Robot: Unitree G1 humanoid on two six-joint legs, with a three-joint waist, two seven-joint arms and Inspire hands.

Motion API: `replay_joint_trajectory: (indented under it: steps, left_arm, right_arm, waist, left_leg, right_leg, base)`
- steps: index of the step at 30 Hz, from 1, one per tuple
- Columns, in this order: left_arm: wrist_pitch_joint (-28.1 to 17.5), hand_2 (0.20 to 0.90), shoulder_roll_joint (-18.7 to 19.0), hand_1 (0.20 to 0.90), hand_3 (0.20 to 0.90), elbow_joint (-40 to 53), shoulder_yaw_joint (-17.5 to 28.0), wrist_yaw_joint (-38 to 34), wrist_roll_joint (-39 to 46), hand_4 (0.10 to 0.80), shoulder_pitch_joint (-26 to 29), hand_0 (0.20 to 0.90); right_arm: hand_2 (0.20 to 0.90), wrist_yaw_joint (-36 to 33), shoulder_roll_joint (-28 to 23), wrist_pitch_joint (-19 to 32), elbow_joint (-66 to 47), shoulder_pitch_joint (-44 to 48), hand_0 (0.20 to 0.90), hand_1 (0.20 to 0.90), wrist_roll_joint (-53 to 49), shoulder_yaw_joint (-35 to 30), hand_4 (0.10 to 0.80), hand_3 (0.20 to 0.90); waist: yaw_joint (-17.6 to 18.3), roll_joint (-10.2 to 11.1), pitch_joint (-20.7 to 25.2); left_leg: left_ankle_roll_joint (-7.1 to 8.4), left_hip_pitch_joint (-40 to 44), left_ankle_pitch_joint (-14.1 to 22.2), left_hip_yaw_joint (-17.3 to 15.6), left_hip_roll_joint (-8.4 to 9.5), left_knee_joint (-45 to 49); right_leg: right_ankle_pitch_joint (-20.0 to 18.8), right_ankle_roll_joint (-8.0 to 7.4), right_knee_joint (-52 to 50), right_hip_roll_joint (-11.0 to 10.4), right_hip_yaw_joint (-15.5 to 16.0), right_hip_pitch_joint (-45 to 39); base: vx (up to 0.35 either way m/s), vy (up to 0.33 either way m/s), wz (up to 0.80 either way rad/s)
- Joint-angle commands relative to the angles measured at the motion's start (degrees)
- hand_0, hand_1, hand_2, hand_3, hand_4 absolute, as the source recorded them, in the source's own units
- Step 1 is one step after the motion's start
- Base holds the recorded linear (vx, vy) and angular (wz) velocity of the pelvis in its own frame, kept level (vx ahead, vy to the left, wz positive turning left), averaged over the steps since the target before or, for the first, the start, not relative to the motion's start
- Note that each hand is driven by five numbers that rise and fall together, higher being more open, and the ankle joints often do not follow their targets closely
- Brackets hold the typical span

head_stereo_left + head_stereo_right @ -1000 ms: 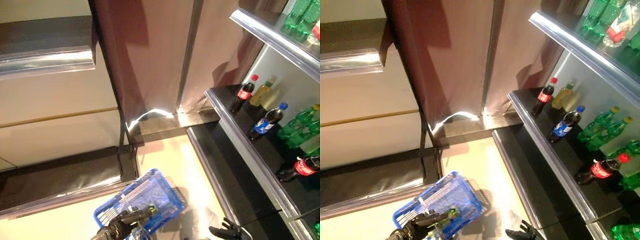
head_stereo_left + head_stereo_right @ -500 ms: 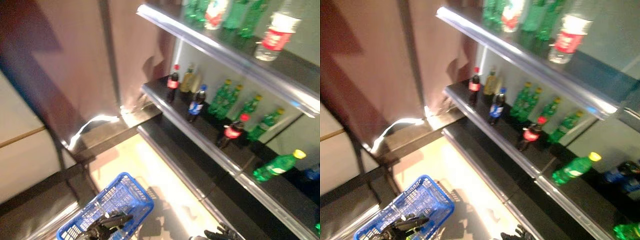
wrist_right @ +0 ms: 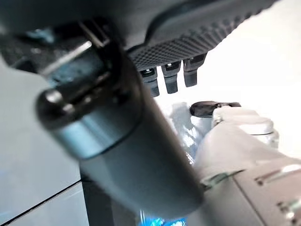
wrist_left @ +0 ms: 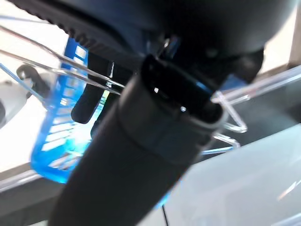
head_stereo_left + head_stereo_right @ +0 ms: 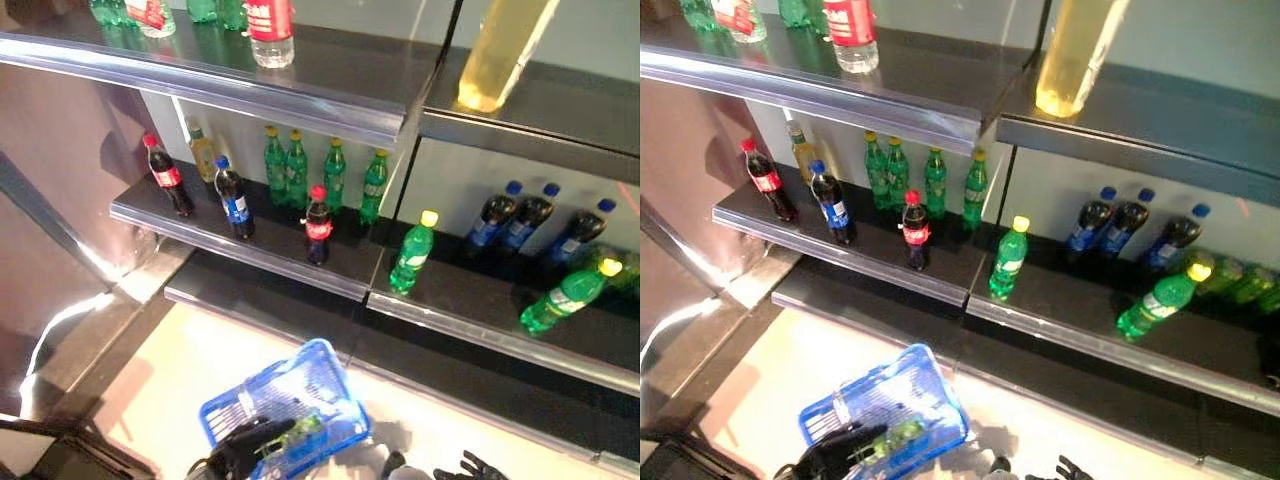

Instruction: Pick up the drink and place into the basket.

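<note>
Drinks stand on black shelves ahead: a red-capped cola bottle near the middle shelf's front edge, a green bottle with a yellow cap to its right, and a blue-capped dark bottle to its left. Below them hangs the blue basket, carried by my left hand, whose fingers are curled round its wire handle. Something green lies inside the basket by the fingers. My right hand shows low at the view's bottom edge, open and holding nothing, far below the bottles.
A row of green bottles stands at the back of the middle shelf, dark blue-capped bottles and a standing green bottle further right. The upper shelf overhangs with more bottles. A lower black ledge juts out above pale floor.
The whole picture has swung from the brown wall round to face the shelves, so the camera moved. Both hands stay low, the left still carrying the basket.
</note>
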State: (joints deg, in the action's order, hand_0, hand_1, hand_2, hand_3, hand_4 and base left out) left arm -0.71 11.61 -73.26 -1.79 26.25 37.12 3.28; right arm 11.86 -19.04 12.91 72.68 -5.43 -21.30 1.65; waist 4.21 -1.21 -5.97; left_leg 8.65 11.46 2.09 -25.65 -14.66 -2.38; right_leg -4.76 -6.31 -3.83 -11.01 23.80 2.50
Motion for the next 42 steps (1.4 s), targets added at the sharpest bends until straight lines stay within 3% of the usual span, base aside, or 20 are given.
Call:
replay_joint_trajectory:
  steps: [1,6,13,26,28,30,34,35,38,42]
  left_arm:
    - [-3.3,0.3,6.6,0.3,0.2,2.3,2.0,3.3,2.5,0.1,-2.7,0.3]
    - [-3.3,0.3,6.0,0.3,0.2,2.5,1.0,2.5,0.8,0.1,-1.8,0.3]
    - [-2.7,0.3,6.7,0.3,0.2,2.1,0.7,1.8,1.4,0.1,-1.1,0.3]
    - [-0.4,0.3,6.6,0.3,0.2,-0.5,2.3,2.1,0.4,0.1,-1.8,0.3]
    - [0.8,0.3,6.6,0.3,0.2,-0.9,2.6,3.0,2.5,0.1,-2.0,0.3]
    - [5.0,0.3,6.6,0.3,0.2,-0.7,3.7,6.7,6.3,0.1,-1.9,0.3]
    - [6.8,0.3,6.3,0.3,0.2,-0.1,2.9,9.2,7.9,0.1,-1.9,0.3]
    - [10.1,0.3,6.2,0.3,0.2,0.2,3.1,11.5,12.1,0.1,-1.7,0.3]
    - [13.7,0.3,5.9,0.3,0.2,1.4,4.1,14.7,16.3,0.1,-1.7,0.3]
    - [14.0,0.3,5.7,0.3,0.2,2.0,3.2,16.4,17.4,0.1,-1.7,0.3]
  right_arm:
    - [0.9,0.6,-0.3,1.0,2.6,3.3,0.9,0.9,0.6,-1.5,0.8,0.9]
    - [0.9,0.4,-0.4,1.1,1.7,4.0,0.9,0.9,-1.1,-1.9,0.8,0.9]
    - [0.9,0.1,0.0,1.0,1.2,3.8,0.9,0.9,-0.9,-1.4,0.8,0.9]
    - [0.9,-0.5,0.7,0.6,2.4,3.8,0.9,0.9,-0.2,-1.3,0.8,0.9]
    - [0.9,-0.7,0.8,0.4,2.7,3.8,0.9,0.9,-0.1,-1.4,0.8,0.9]
    - [0.9,-0.6,0.6,0.2,3.0,3.6,0.9,0.9,0.7,-1.7,0.8,0.9]
    - [0.9,-0.6,0.3,0.0,3.2,3.6,0.9,0.9,0.8,-1.9,0.8,0.9]
    - [0.9,-0.5,0.1,0.0,3.0,3.6,0.9,0.9,0.7,-1.9,0.8,0.9]
    - [0.9,-0.2,0.1,0.1,2.5,3.5,0.9,0.9,1.1,-1.8,0.8,0.9]
    - [0.9,-0.4,0.4,0.6,2.4,3.6,0.9,0.9,1.0,-1.4,0.8,0.9]
  waist:
    - [-2.4,2.4,0.3]
    - [-2.4,1.8,0.8]
    - [-1.6,1.2,1.6]
    - [-2.1,1.8,2.1]
    - [-2.0,2.0,2.1]
    - [-1.8,2.3,2.2]
    - [-2.0,2.6,2.2]
    - [-2.0,2.7,2.1]
    - [-2.3,3.1,2.1]
    - [-2.8,3.6,2.1]
  left_leg:
    - [-3.78,-6.0,-5.5,5.1,4.84,-2.2]
    - [-3.77,-5.0,-4.6,8.6,5.95,-2.3]
    - [-4.29,-4.4,-3.9,9.9,6.96,-2.6]
    - [-4.33,-3.7,-3.6,9.1,7.14,-2.6]
    - [-4.43,-3.3,-3.6,9.0,7.07,-2.6]
    - [-4.39,-2.8,-3.4,8.6,6.94,-2.6]
    - [-4.29,-2.8,-3.4,8.4,6.74,-2.6]
    - [-4.24,-2.8,-3.4,8.4,6.67,-2.6]
    - [-3.93,-3.1,-3.6,8.2,6.5,-2.6]
    - [-3.77,-3.8,-3.8,8.5,6.5,-2.6]
  right_leg:
    - [5.3,-2.78,-2.0,-1.5,-3.1,-4.4]
    - [5.4,-3.04,-1.5,-1.2,-4.8,-5.8]
    - [5.6,-3.21,-1.0,-1.2,-5.8,-6.7]
    - [5.4,-3.47,-0.1,-1.4,-4.9,-8.0]
    - [5.5,-3.48,-0.3,-1.3,-5.2,-8.2]
    - [5.4,-3.47,0.0,-1.2,-5.3,-8.6]
    - [4.9,-3.42,0.8,-1.0,-5.3,-8.9]
    - [4.7,-3.46,1.1,-0.9,-5.3,-8.9]
    - [4.1,-3.43,2.3,-0.7,-5.0,-9.3]
    - [3.5,-3.45,3.4,-0.5,-4.8,-9.3]
  base:
    - [0.067,-0.114,-1.07]
    - [0.093,-0.035,-0.16]
    - [0.071,0.002,-0.09]
    - [-0.033,0.0,0.0]
    - [0.0,0.0,0.0]
    - [0.0,0.0,0.0]
    - [0.0,0.0,0.0]
    - [0.0,0.0,0.0]
    - [-0.05,0.015,-0.03]
    - [-0.066,0.008,-0.04]
